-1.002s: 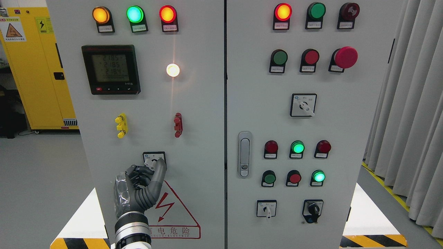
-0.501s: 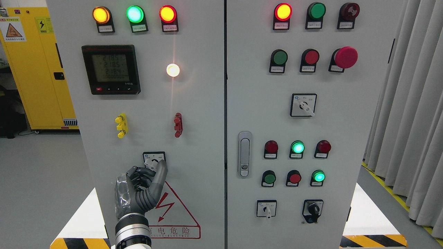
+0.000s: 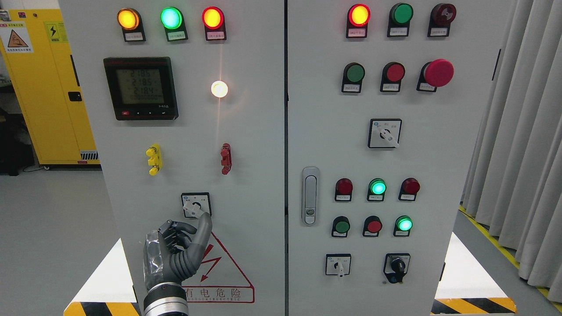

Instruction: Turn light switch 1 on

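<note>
Head view, nearest first: the left robot hand (image 3: 178,250) rises from the bottom edge left of the middle, its smaller fingers curled into the palm and one long finger (image 3: 203,230) stretched upward; it pinches nothing. That fingertip now sits just below the rotary light switch (image 3: 196,205), apart from it or at most grazing the tip of the white knob, which points down and to the right. A second ago the hand lay over the lower half of the switch plate, hiding the knob; half a second ago it had slid partway down; now the whole plate shows. So the hand has drawn back off the switch, which suggests the turning step is finished and the arm is retreating. The red warning triangle (image 3: 224,267) lies just right of the wrist. Farther up the left cabinet door, the round white lamp (image 3: 219,89) glows brightly, as it did in both earlier frames, and the meter display (image 3: 141,87) is lit. No right arm shows.
</note>
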### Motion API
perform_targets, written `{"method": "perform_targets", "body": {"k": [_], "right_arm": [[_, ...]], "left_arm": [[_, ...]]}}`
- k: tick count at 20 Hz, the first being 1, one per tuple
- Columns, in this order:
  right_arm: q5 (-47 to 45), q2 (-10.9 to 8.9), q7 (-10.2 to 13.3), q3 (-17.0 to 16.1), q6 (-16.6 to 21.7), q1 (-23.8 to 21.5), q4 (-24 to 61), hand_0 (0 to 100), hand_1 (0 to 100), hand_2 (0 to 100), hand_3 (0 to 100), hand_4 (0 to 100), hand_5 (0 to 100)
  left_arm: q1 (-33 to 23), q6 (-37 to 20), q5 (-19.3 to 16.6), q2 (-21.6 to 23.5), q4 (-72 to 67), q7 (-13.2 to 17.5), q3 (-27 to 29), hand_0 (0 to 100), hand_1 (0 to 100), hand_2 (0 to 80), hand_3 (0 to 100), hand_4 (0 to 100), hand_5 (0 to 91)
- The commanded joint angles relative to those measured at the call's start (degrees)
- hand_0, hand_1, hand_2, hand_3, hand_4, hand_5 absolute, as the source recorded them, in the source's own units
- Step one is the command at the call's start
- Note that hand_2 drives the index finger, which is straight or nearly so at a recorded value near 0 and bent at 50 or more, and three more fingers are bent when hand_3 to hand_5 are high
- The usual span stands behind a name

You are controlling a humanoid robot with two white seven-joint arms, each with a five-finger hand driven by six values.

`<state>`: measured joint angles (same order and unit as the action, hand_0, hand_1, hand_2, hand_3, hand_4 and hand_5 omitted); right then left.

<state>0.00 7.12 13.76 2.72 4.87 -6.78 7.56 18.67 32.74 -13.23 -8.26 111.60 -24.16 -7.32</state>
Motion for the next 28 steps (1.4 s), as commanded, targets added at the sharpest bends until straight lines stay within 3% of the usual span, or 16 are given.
{"method": "perform_targets", "body": {"k": [1,6,9,14,20,26,28], "right_arm": [[-1.7,0.00,0.0,0.0,0.0,0.0,0.0,0,50,4,0,0,0],[-1.7,0.00,0.0,0.0,0.0,-0.1,0.0,0,50,4,0,0,0],[-1.7,0.00,0.0,0.0,0.0,0.0,0.0,0,50,4,0,0,0],[-1.7,0.00,0.0,0.0,0.0,0.0,0.0,0,50,4,0,0,0],[-1.7,0.00,0.0,0.0,0.0,0.0,0.0,0,50,4,0,0,0],[-1.7,0.00,0.0,0.0,0.0,0.0,0.0,0,50,4,0,0,0],[-1.7,0.00,0.0,0.0,0.0,0.0,0.0,0,50,4,0,0,0]], "left_arm": [[-7.2,-5.5,0.0,1.1,2.0,0.1,-0.2,11,58,70.6,97,88,82.4],[-19.0,-15.8,1.6,2.5,1.3,3.6,3.0,10,57,71.0,99,89,83.4],[-25.4,-21.6,5.1,3.5,0.8,6.1,6.2,11,56,71.2,100,89,83.4],[-34.1,-31.5,9.0,6.1,-5.7,7.5,12.5,10,54,72.1,100,91,84.4],[-38.1,-44.7,15.0,8.2,-27.4,13.0,17.5,9,52,71.9,100,95,86.8],[-39.3,-56.6,15.5,8.9,-56.4,16.2,17.8,9,50,69.1,100,99,86.6],[-39.3,-57.8,15.3,8.9,-66.5,17.7,17.5,8,49,65.9,100,97,83.3]]}}
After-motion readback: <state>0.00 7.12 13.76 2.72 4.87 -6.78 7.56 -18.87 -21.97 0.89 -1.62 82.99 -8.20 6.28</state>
